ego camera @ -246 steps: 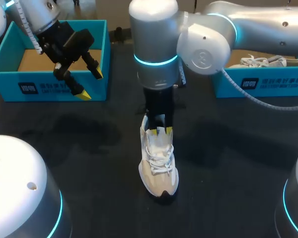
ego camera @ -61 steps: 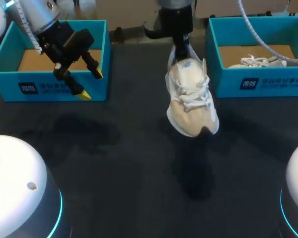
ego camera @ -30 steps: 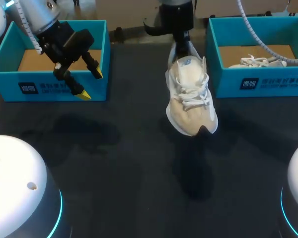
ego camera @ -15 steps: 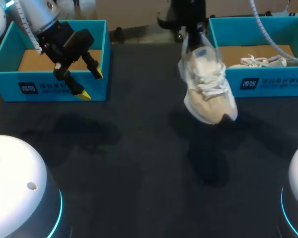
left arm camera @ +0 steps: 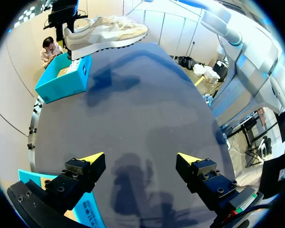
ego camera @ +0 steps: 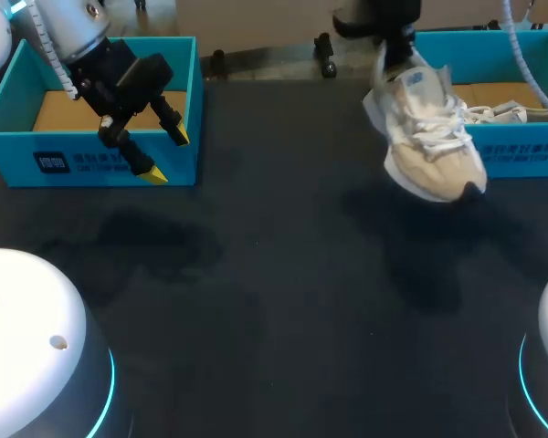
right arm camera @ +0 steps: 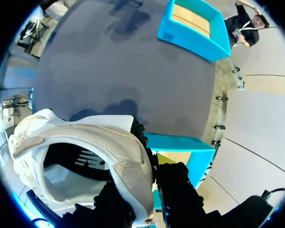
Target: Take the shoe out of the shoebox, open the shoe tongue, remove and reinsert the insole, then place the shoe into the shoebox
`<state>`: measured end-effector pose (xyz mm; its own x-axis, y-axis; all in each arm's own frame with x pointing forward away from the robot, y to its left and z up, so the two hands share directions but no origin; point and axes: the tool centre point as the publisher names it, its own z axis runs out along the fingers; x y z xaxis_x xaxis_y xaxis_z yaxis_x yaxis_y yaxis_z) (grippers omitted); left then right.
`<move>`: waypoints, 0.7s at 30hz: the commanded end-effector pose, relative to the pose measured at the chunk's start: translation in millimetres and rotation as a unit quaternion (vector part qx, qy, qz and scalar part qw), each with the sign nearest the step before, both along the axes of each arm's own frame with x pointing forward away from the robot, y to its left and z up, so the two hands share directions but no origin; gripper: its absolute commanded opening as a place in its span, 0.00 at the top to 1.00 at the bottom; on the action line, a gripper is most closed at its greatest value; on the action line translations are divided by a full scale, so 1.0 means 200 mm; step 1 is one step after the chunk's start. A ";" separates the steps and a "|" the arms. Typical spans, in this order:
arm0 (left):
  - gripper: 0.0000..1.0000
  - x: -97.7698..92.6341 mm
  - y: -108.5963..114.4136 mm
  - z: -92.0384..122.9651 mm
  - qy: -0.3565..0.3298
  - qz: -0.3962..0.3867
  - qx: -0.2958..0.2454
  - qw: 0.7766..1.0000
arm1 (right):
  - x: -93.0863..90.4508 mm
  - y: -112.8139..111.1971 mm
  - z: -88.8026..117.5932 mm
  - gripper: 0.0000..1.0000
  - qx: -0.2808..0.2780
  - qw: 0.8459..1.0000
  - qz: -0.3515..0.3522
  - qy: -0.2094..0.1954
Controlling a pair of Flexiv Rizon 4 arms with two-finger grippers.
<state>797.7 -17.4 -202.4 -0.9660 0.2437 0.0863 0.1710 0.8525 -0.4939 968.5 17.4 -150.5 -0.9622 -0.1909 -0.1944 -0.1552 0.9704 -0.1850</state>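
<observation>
A beige and white shoe [ego camera: 431,137] hangs in the air, toe toward me, just in front of the right blue shoebox [ego camera: 521,157]. My right gripper [ego camera: 395,57] is shut on its heel collar. In the right wrist view the collar [right arm camera: 126,166] sits between the fingers [right arm camera: 173,183], with the dark insole [right arm camera: 73,161] showing inside the shoe. A second shoe [ego camera: 507,111] lies in that box. My left gripper [ego camera: 166,155] hovers open over the front wall of the left shoebox [ego camera: 91,164], with nothing between its fingers. From the left wrist, past the gripper [left arm camera: 140,157], the lifted shoe [left arm camera: 104,31] shows far ahead.
The left shoebox holds only its brown cardboard floor [ego camera: 64,108]. Dark tabletop [ego camera: 274,274] stretches between and in front of the two boxes. Two white arm bases [ego camera: 36,347] stand at the near corners.
My right arm has carried the shoe to the right and away from me, toward the right shoebox. The left arm has stayed where it was.
</observation>
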 end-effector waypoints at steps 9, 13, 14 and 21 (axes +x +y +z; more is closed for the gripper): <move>0.00 0.00 0.00 0.00 0.000 0.000 0.001 1.000 | 0.13 -0.30 0.02 1.00 0.013 1.000 0.001 0.000; 0.00 0.00 0.00 0.00 0.000 0.000 0.001 1.000 | 0.17 -0.40 0.02 1.00 0.008 1.000 0.003 0.003; 0.00 0.00 0.00 0.00 0.000 0.000 0.001 1.000 | 0.19 -0.42 0.02 1.00 0.007 1.000 0.004 0.003; 0.00 0.00 0.00 0.00 0.000 0.000 0.001 1.000 | 0.27 -0.58 0.03 1.00 0.006 1.000 -0.002 0.001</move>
<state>797.7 -17.4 -202.4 -0.9660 0.2437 0.0863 0.1710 0.8525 -0.4939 1017.6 -86.2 -144.2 -0.9631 -0.1859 -0.1947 -0.1477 0.9696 -0.1949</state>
